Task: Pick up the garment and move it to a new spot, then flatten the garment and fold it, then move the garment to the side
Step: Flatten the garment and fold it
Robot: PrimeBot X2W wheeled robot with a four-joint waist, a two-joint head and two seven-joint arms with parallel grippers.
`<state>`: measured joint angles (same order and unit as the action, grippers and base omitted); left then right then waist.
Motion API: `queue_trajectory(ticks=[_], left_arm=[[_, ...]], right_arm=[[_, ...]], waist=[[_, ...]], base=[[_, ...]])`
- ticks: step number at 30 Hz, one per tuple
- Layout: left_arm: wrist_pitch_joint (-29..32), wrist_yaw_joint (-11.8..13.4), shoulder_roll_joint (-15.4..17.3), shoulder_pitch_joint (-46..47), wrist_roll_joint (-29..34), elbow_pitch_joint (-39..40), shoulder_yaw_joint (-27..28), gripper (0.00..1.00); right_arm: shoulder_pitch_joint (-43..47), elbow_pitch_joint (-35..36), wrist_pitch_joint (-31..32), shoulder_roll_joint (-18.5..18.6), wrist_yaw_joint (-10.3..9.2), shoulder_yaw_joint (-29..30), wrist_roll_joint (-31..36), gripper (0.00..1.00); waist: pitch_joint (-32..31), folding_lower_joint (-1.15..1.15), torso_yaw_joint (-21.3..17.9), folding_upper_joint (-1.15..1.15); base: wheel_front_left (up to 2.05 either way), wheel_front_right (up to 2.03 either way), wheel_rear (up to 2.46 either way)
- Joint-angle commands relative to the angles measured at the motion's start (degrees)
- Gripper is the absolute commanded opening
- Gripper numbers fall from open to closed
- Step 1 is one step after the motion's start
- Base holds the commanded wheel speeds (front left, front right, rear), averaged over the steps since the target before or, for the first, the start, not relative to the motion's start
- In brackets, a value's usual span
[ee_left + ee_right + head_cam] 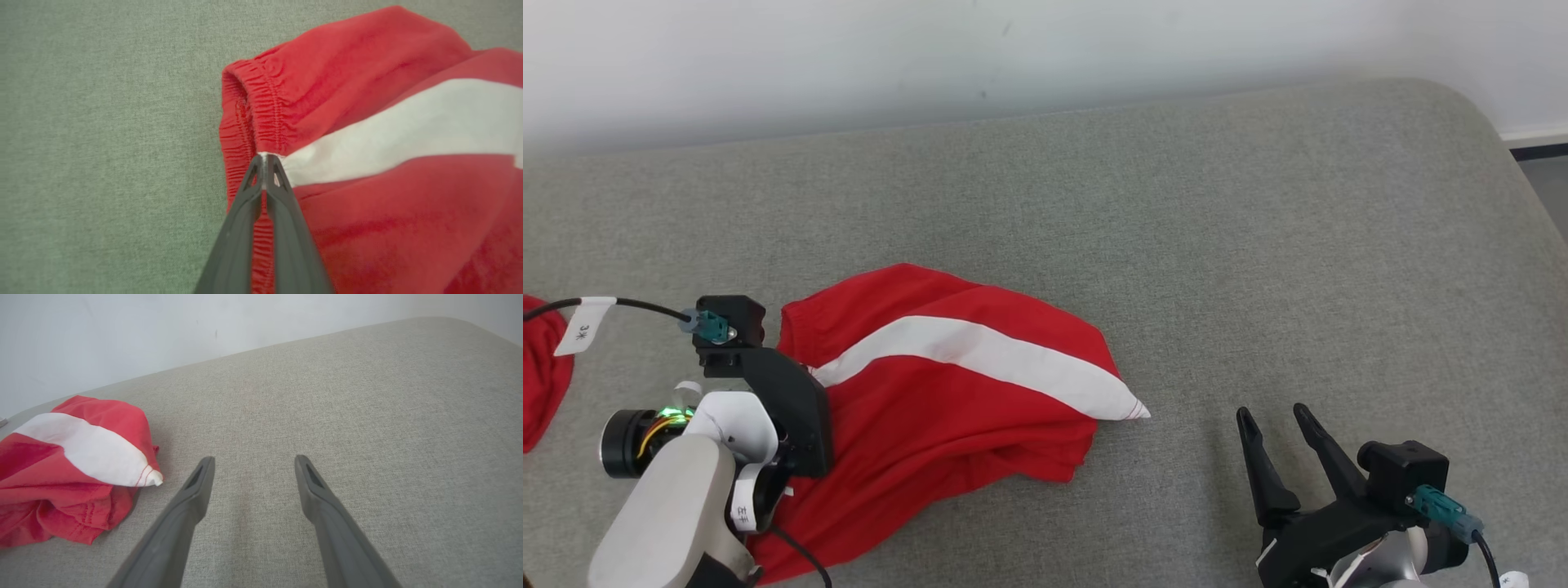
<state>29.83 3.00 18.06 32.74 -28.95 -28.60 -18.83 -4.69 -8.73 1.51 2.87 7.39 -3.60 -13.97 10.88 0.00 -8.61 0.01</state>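
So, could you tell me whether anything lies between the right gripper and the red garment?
Nothing visible does: only bare grey cushion separates the open right gripper from the garment. The left gripper is shut on the waistband.

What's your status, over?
Left gripper shut on garment at waistband. Right gripper open, over cushion. Garment crumpled, not yet lifted. Another red cloth far left, apart.
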Motion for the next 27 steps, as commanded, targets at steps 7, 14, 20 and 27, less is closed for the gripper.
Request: queue_trajectory(ticks=[7, 14, 20, 27], left_arm=[[-3.7, 0.1, -0.1, -2.5, -3.4, 3.4, 3.0, 0.00], [-4.1, 1.6, 2.4, -10.2, -9.0, 12.4, 9.2, 0.00], [-3.6, 2.5, 2.2, -13.7, -11.7, 16.8, 11.0, 0.00], [-7.7, 3.5, 1.8, -15.9, -6.9, 20.1, 8.3, 0.00]], right_arm=[[-0.6, 1.0, 0.5, 0.0, 0.20, -0.4, 0.5, 1.00], [0.8, 3.7, 11.3, 0.0, 0.20, -2.5, 0.1, 1.00], [-0.7, 7.1, 15.0, 0.0, 0.20, -4.5, -2.5, 1.00], [-4.8, 6.9, 16.3, 0.0, 0.20, -3.5, -1.4, 1.00]], waist=[[-1.1, 0.00, 1.7, -0.01], [-2.0, 0.00, 3.8, -0.01], [-1.7, 0.00, 5.0, -0.01], [-0.2, 0.00, 6.4, -0.01]], base=[[0.00, 0.00, 0.00], [0.00, 0.00, 0.00], [0.00, 0.00, 0.00], [0.00, 0.00, 0.00]])
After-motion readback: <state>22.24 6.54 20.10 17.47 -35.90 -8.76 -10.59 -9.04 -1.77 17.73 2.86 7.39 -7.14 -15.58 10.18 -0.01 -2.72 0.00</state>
